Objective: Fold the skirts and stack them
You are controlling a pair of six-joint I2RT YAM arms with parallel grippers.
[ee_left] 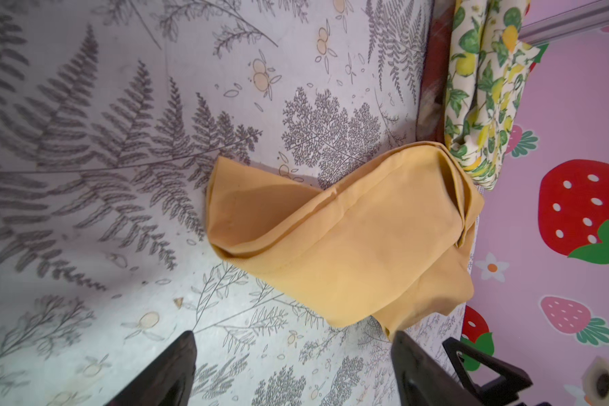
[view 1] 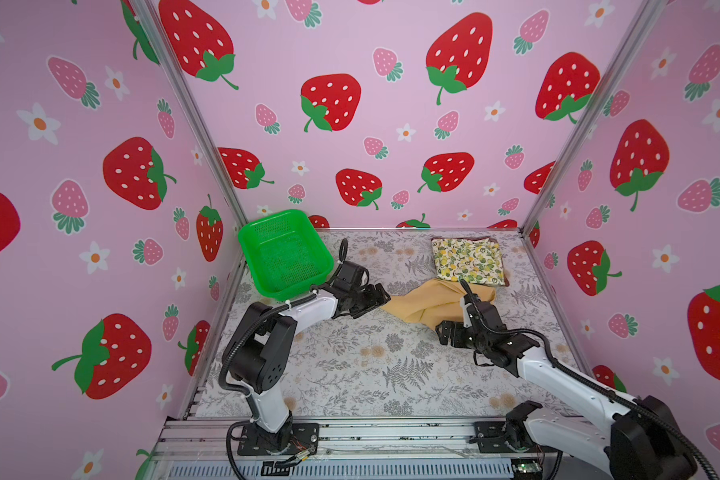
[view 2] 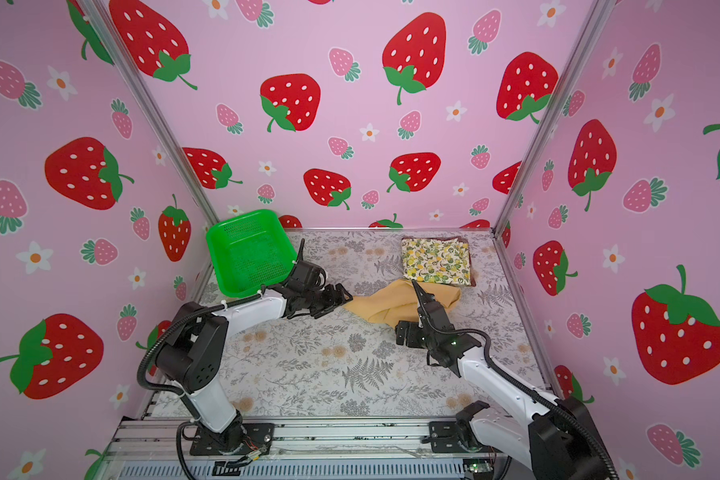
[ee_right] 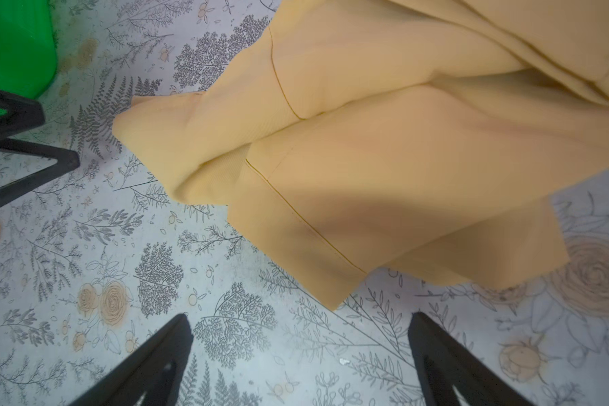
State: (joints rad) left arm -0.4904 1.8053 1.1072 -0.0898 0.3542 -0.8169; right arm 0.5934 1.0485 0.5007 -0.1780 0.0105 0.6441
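Just ahead of both sets of jaws: mustard skirt (ee_right: pixel 384 158), bunched, unheld. Jaws of left gripper (ee_left: pixel 292 332) and right gripper (ee_right: pixel 299 316): apart, empty. Beyond it: lemon skirt (view 1: pixel 468 259), folded. Likely risk: pinching one layer drags the bundle askew.

Bright, even light is coming from overhead in both top views, leaving only faint, soft shadows beneath the arms (view 1: pixel 312 309) on the worktop (view 1: pixel 350 374). The wide lens is bowing the frame posts (view 1: pixel 194 120) outward toward ten and two o'clock. In the wrist views the near fingers (ee_left: pixel 169 376) are blurring into dark shapes, while a soft shadow is falling across the mustard skirt (ee_right: pixel 348 211).
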